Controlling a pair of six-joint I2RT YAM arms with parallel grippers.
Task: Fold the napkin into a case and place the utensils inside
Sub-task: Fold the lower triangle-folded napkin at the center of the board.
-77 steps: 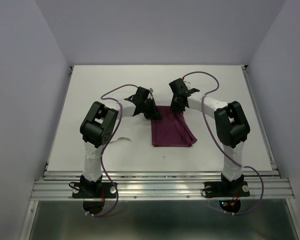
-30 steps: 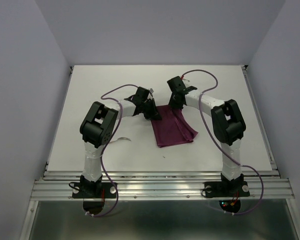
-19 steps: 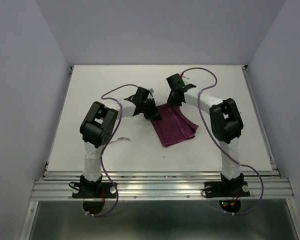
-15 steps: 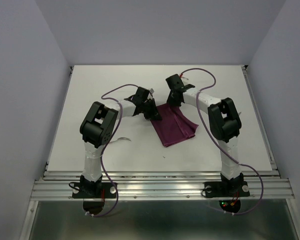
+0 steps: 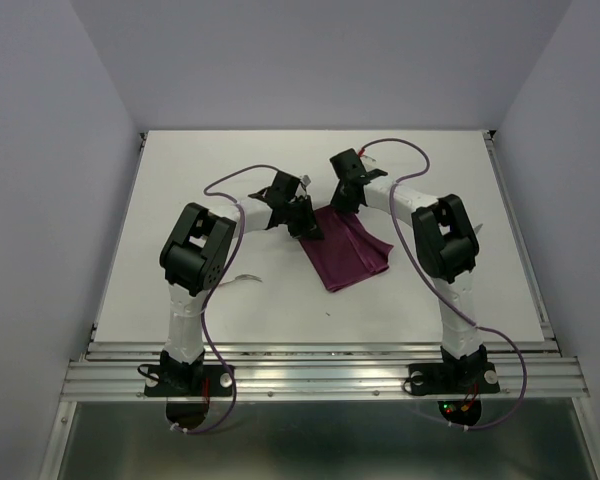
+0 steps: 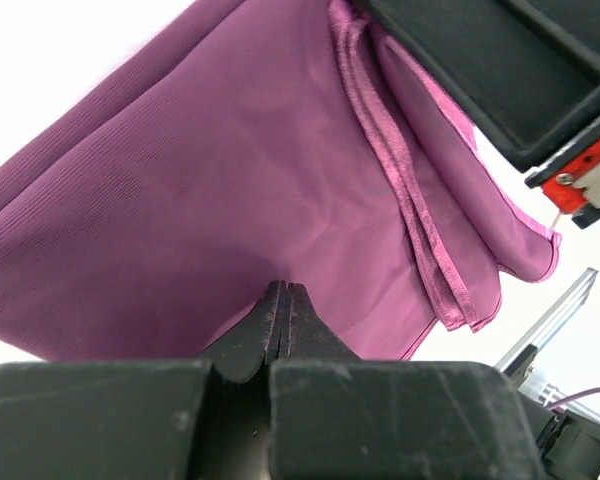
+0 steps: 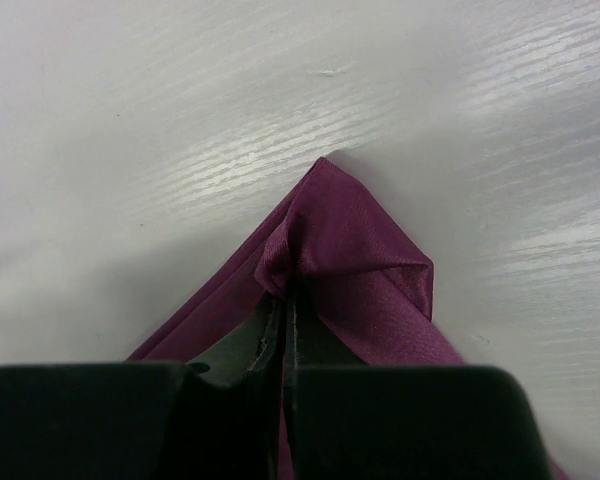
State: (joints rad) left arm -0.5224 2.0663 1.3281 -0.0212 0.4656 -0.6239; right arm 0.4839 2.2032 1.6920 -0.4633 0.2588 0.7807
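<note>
White worktop (image 5: 180, 180) between pale walls, with the napkin held at its far edge by both arms.
From the top view I see the burgundy napkin (image 5: 350, 258) lying folded near the middle of the worktop, between my two arms, its near end skewed toward the right. My left fingers (image 5: 305, 222) are closed on its far left corner. In the left wrist view they meet tip to tip against the cloth, which spreads away from them with a doubled hem down one side. My right fingers (image 5: 343, 203) are pinched shut on the far right corner, which bunches into a small peaked fold between them.
</note>
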